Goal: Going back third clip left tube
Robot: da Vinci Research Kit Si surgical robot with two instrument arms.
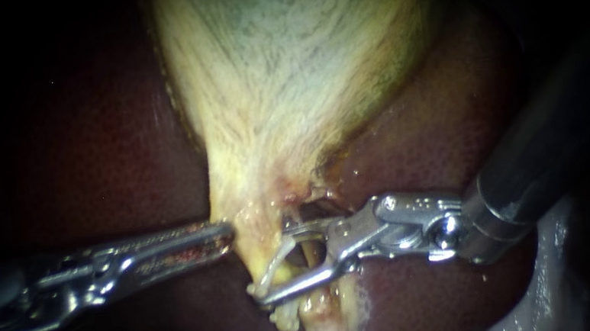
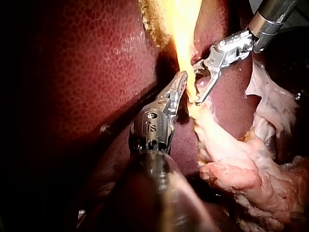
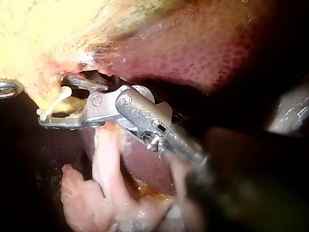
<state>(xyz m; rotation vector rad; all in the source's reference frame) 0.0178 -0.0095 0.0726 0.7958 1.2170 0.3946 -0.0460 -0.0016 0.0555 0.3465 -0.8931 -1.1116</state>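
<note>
- Left steel instrument (image 1: 226,237): pincer clenched on neck edge of pale yellow gallbladder (image 1: 295,57), likely for tension.
- Right steel instrument (image 1: 273,262): pincer released, straddling white clip (image 3: 52,101) on yellowish tube (image 1: 309,252); looks clear to back out.

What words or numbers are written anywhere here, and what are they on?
Joint of the left instrument: tiny stamped letters, "IS".
Joint of the right instrument: tiny marks, too blurred to read.
On the liver and the gallbladder: no writing at all.
</note>
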